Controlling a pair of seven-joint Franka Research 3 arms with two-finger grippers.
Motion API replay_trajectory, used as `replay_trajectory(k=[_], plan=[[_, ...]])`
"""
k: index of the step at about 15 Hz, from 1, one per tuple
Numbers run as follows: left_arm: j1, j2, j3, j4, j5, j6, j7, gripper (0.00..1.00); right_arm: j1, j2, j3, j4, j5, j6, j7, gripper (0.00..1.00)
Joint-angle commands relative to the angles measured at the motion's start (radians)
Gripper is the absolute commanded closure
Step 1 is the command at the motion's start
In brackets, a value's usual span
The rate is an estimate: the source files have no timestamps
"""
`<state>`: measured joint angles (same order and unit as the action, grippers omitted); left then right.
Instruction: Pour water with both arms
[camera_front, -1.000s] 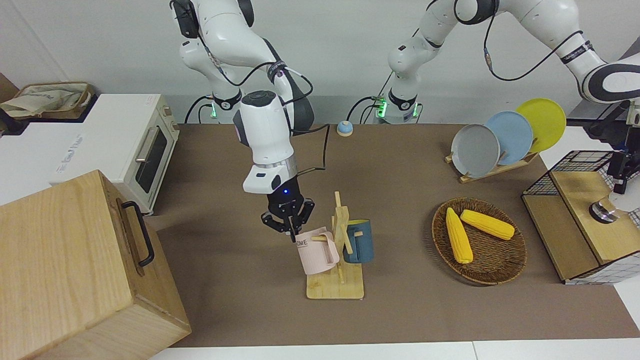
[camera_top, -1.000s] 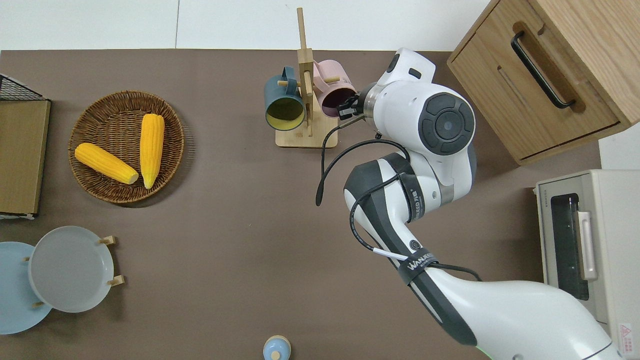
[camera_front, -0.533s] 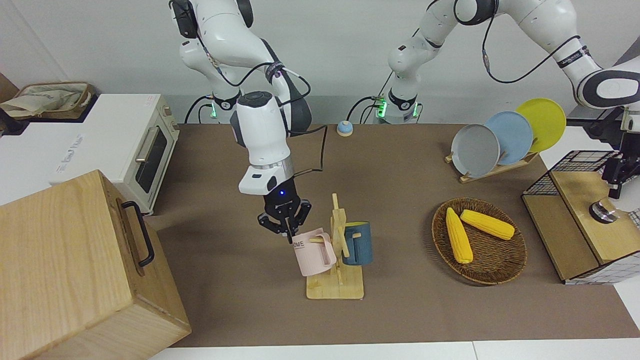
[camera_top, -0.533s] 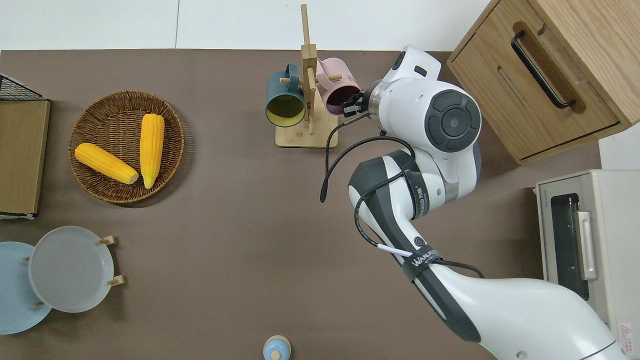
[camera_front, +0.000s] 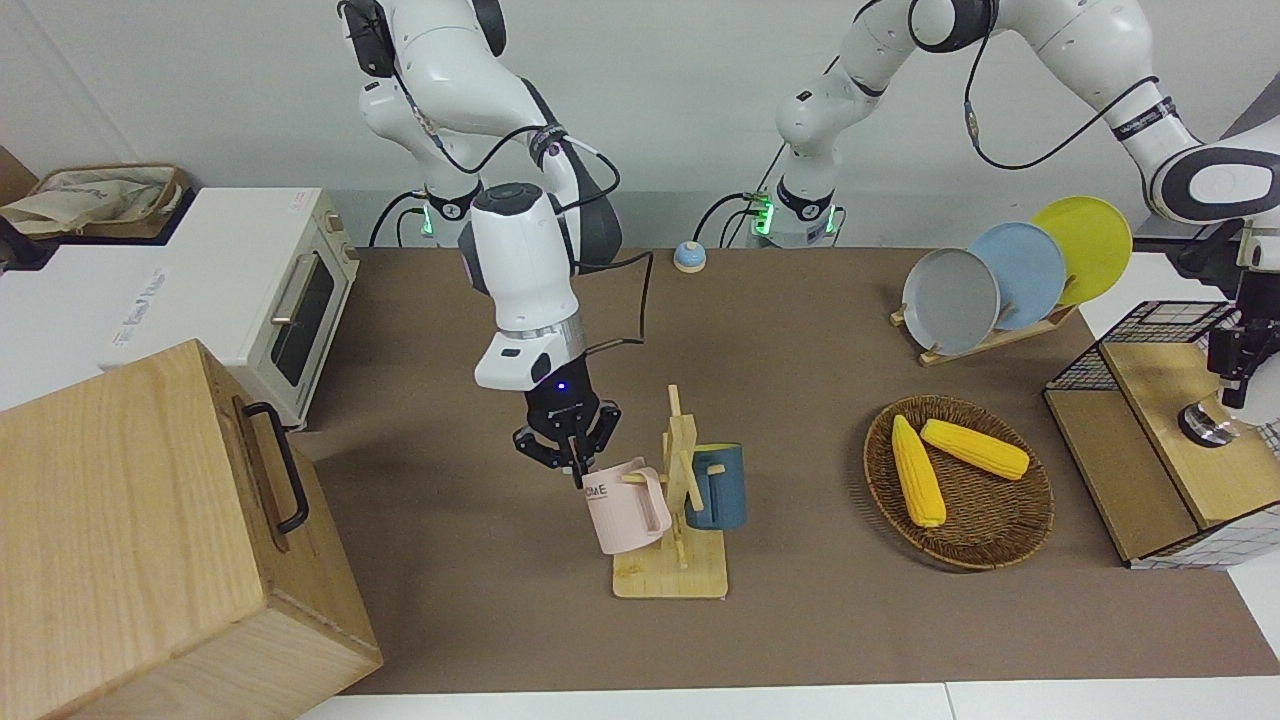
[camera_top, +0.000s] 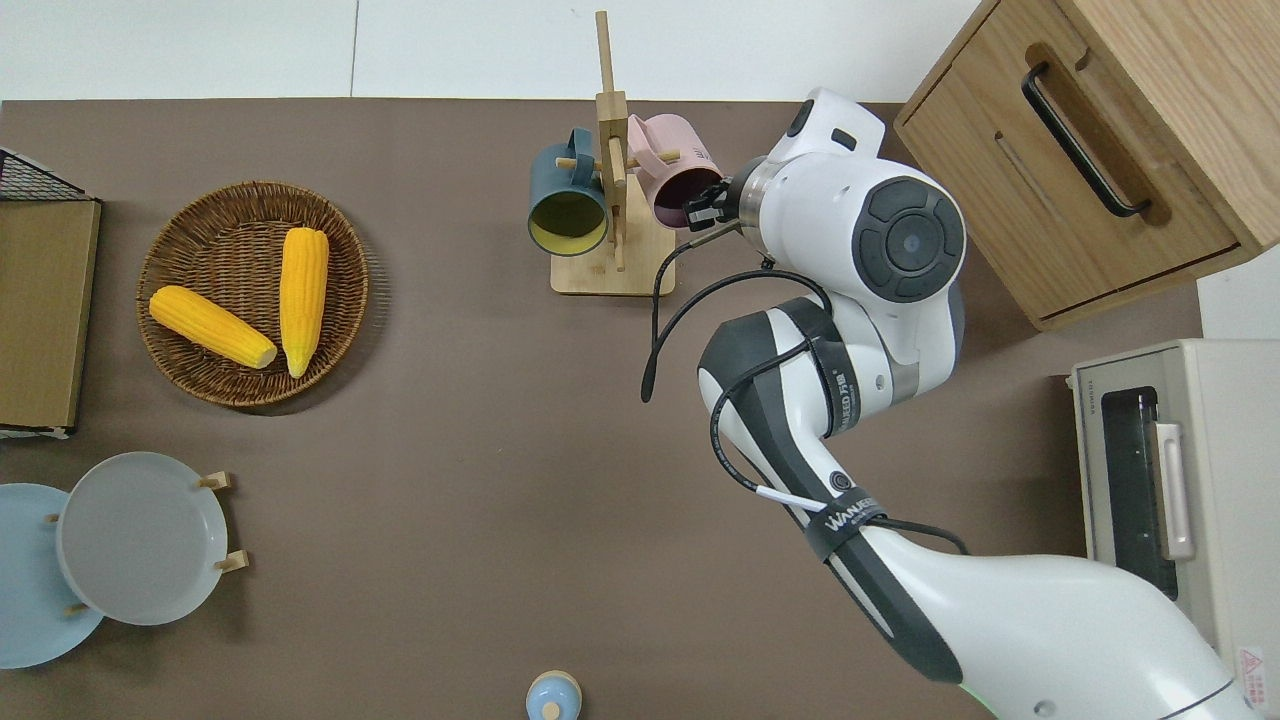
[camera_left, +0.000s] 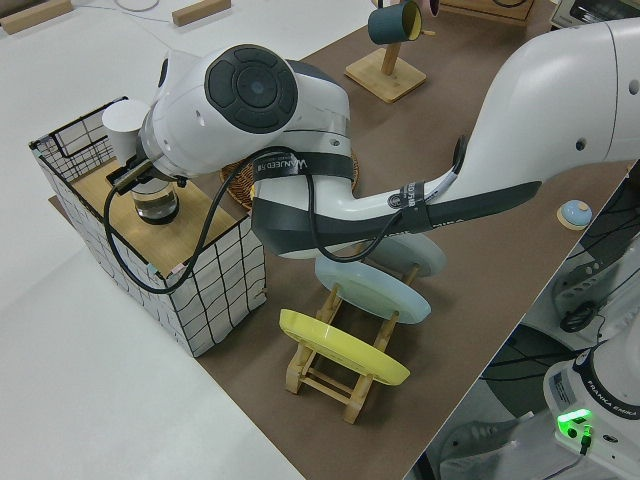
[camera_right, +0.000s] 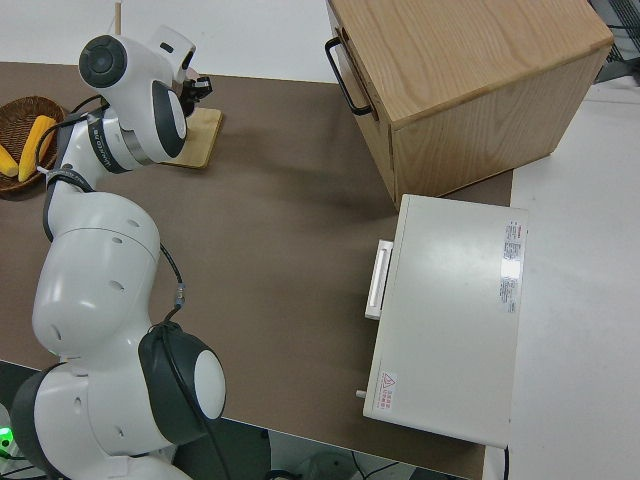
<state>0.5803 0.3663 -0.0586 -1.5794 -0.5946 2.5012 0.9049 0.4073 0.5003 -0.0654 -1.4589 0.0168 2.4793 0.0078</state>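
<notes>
My right arm (camera_front: 520, 270) reaches over the table; its gripper (camera_front: 574, 470) is shut on the rim of a pink mug (camera_front: 622, 512) that hangs tilted on a wooden mug rack (camera_front: 668, 578). The overhead view shows the same gripper (camera_top: 698, 208) at the mug's mouth (camera_top: 672, 172). A dark blue mug (camera_front: 720, 490) hangs on the rack's other peg. My left arm (camera_left: 300, 130) is over a wire crate (camera_left: 215, 290); its gripper (camera_front: 1234, 388) is closed on a glass vessel (camera_front: 1207, 424) on the crate's wooden shelf. A white cup (camera_left: 122, 118) stands in the crate.
A wicker basket (camera_front: 965, 550) with two corn cobs sits between the rack and the crate. A plate rack (camera_front: 950, 300) is nearer the robots. A wooden cabinet (camera_front: 150, 530) and a toaster oven (camera_front: 255, 290) stand at the right arm's end.
My right gripper has drawn the pink mug's rim slightly toward the right arm's end, tilting the mug more on its peg. My left gripper has come lower and closed on the glass vessel.
</notes>
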Motion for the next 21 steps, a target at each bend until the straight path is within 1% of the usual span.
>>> replay_trajectory(k=[1,2,3,4,7,10,13,15,16,18,19,20,21], plan=[[-0.032,-0.016,0.006,0.03,0.036,0.005,-0.104,1.0,-0.016,0.01,0.01,0.029,0.003,-0.014,-0.003,1.0],[-0.034,-0.03,0.005,0.03,0.106,0.004,-0.168,1.0,-0.016,0.01,0.009,0.034,0.005,-0.017,0.0,1.0],[-0.034,-0.046,0.003,0.03,0.149,-0.008,-0.216,1.0,-0.019,0.01,0.007,0.034,0.005,-0.019,0.017,1.0],[-0.037,-0.055,0.002,0.036,0.188,-0.046,-0.277,1.0,-0.03,0.007,0.01,0.035,0.011,-0.025,0.026,1.0],[-0.046,-0.099,0.003,0.072,0.223,-0.158,-0.36,1.0,-0.039,0.007,0.006,0.067,0.052,-0.086,0.027,1.0],[-0.068,-0.162,0.003,0.069,0.266,-0.215,-0.447,1.0,-0.059,-0.003,0.006,0.069,0.069,-0.112,0.027,1.0],[-0.126,-0.234,0.002,0.052,0.366,-0.306,-0.579,1.0,-0.07,-0.016,0.001,0.069,0.08,-0.169,0.027,1.0],[-0.169,-0.285,0.002,0.006,0.4,-0.326,-0.645,1.0,-0.077,-0.029,-0.005,0.068,0.083,-0.197,0.027,1.0],[-0.194,-0.312,0.002,-0.026,0.421,-0.326,-0.673,1.0,-0.091,-0.039,-0.01,0.065,0.077,-0.23,0.027,1.0],[-0.235,-0.371,0.0,-0.097,0.467,-0.326,-0.751,1.0,-0.096,-0.048,-0.014,0.063,0.065,-0.301,0.029,1.0],[-0.259,-0.409,0.0,-0.147,0.482,-0.324,-0.77,1.0,-0.093,-0.052,-0.036,0.063,0.063,-0.351,0.029,1.0],[-0.286,-0.456,0.0,-0.21,0.487,-0.326,-0.787,1.0,-0.091,-0.062,-0.048,0.063,0.063,-0.412,0.029,1.0],[-0.307,-0.507,-0.004,-0.282,0.487,-0.326,-0.807,1.0,-0.094,-0.074,-0.05,0.06,0.063,-0.497,0.029,1.0]])
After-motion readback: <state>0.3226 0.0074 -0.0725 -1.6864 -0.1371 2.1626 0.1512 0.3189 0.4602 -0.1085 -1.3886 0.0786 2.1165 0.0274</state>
